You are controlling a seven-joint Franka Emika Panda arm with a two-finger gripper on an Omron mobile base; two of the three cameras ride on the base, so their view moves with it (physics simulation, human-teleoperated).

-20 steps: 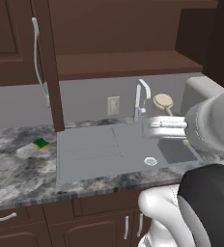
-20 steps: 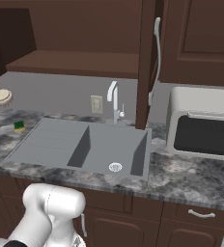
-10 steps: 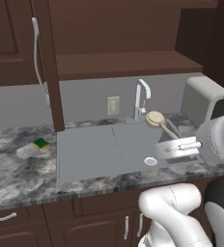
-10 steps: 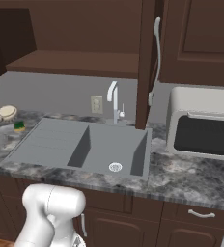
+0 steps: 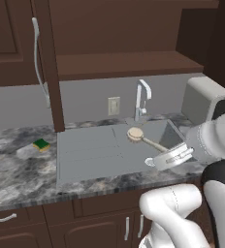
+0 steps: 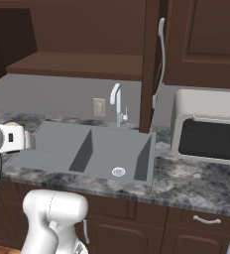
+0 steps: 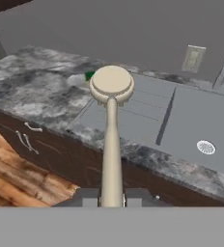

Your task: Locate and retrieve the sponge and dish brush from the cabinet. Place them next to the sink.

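Observation:
My gripper (image 7: 111, 197) is shut on the thin handle of the cream dish brush (image 7: 112, 83), whose round head points away from the hand. In the left base view the dish brush (image 5: 135, 133) hangs in the air over the grey sink (image 5: 85, 155), and the gripper (image 5: 158, 157) holds its handle end. The yellow and green sponge (image 5: 41, 144) lies on the marbled counter just left of the sink; a green bit of the sponge (image 7: 89, 75) peeks out beside the brush head. The dark cabinet (image 5: 124, 63) stands open above, its shelf bare.
The chrome faucet (image 5: 141, 99) rises behind the sink, with a wall outlet (image 5: 113, 105) to its left. The cabinet door (image 5: 46, 63) with its long pale handle juts out above the counter. A pale microwave (image 6: 208, 126) stands right of the sink (image 6: 112, 151). The drain (image 7: 205, 147) lies in the basin.
The arm has swung down and to the left with the dish brush, from beside the faucet to low over the sink. The sponge has not moved.

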